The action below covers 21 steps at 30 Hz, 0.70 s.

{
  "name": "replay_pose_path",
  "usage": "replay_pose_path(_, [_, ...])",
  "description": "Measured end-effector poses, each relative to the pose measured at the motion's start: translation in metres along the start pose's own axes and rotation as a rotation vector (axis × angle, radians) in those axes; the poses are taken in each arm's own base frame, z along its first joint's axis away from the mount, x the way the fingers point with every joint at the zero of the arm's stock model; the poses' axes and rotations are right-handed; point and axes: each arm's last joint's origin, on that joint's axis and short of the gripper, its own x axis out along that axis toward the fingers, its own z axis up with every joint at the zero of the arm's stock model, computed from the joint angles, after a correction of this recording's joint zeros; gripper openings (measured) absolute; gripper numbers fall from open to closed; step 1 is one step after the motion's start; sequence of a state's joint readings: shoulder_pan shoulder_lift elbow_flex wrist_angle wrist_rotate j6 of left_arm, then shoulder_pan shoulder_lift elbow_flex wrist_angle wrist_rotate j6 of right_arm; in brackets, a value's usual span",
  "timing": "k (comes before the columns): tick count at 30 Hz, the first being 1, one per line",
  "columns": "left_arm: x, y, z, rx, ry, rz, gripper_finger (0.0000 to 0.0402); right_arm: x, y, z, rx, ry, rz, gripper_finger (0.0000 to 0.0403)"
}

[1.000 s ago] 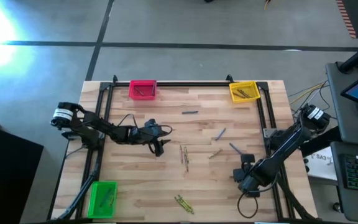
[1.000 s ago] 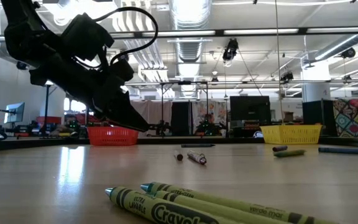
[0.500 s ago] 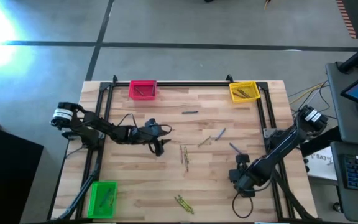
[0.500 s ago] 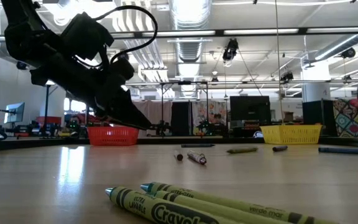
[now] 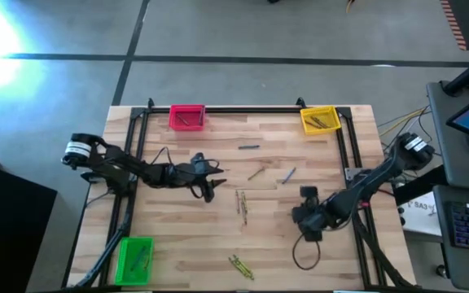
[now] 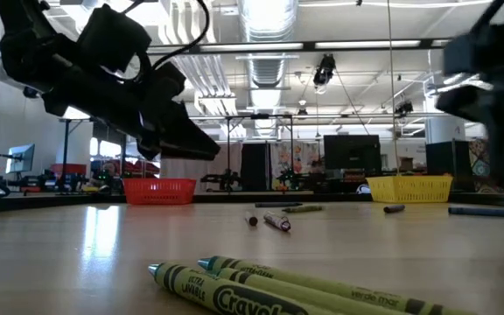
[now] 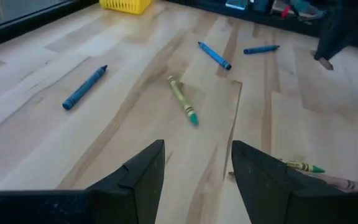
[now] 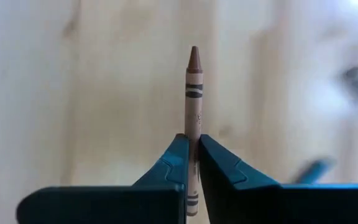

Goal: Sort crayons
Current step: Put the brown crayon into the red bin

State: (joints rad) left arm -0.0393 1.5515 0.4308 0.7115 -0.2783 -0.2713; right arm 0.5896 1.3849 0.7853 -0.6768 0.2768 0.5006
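Crayon (image 8: 193, 93), brownish, sits pinched between our right gripper (image 8: 192, 163)'s closed fingers at the table's four o'clock, presumably bound for a bin. Our left gripper (image 7: 197, 177) hovers spread at nine o'clock; other crayons lie scattered mid-table.

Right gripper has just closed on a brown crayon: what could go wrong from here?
1. The right gripper pinches the brown crayon near its middle, so about half its length sticks out past the fingertips; it might pivot or slip in transit.
2. Several loose crayons, like the blue crayon, lie on the table nearby; a low swing could scatter them.
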Motion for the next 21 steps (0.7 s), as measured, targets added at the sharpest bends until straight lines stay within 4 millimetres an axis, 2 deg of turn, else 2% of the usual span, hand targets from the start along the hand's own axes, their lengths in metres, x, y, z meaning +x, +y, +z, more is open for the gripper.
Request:
replay_pose_path(4, [-0.008,0.0,0.009,0.029,-0.108,-0.026,0.017,-0.008,-0.028,0.028,0.034,-0.269,-0.116,0.0014])
replay_pose_path(8, [-0.006,-0.003,0.015,0.049,-0.241,-0.078,0.017,-0.003,-0.06,0.059,0.089,-0.611,-0.15,0.0014])
replay_pose_path(11, [-0.003,-0.006,0.016,0.055,-0.309,-0.153,0.017,0.001,-0.084,0.073,0.158,-0.842,-0.208,0.0013])
replay_pose_path(13, [-0.001,-0.008,0.016,0.058,-0.349,-0.184,0.017,0.008,-0.099,0.075,0.192,-0.895,-0.242,0.0013])
replay_pose_path(16, [0.005,-0.009,0.016,0.064,-0.397,-0.188,0.017,0.016,-0.114,0.079,0.198,-0.929,-0.203,0.0013])
replay_pose_path(21, [0.023,-0.013,0.024,0.064,-0.446,-0.183,0.017,0.029,-0.121,0.089,0.164,-0.926,-0.197,0.0013])
